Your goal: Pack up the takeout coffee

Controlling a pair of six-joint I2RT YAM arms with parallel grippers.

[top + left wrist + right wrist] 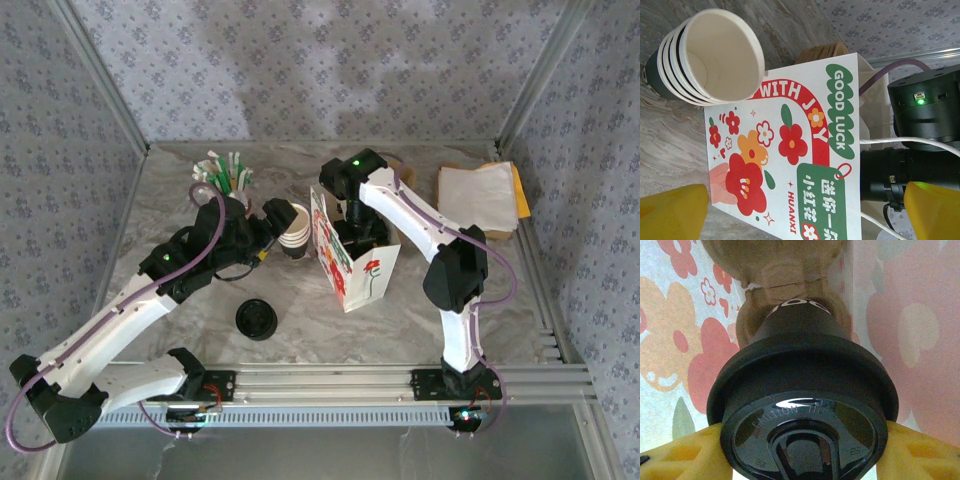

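Closest to the right wrist camera is the takeout coffee (802, 405), a small dark-sided cup under a round black plastic lid, seen lid-first. The right pincer (802, 452) holds it by the lid rim, 2 yellow fingers (682, 457) pressed on opposite sides. The walls of the white paper gift bag printed with red flowers (910, 340) stand close on both sides, so the cup is inside it. A tan crumpled shape lies beyond; whether the cup rests on it I cannot tell.

From the left wrist, the left pincer (802, 215) stands wide and holds nothing. It faces the bag's printed side, and the stack of lidless cream paper cups (715, 55) sits just beside the bag, mouth toward the camera.

From above, the bag stands mid-worktop with the right pincer dipped into its mouth. A loose round black lid (257, 319) lies toward the near edge, left of centre.

Likely trouble: with the grip on the rim alone, the lid could pop off, or the cup could tip if let go unseated. Fingers could also snag a wall on the way out and drag the bag. Room inside is tight; straight up is open.
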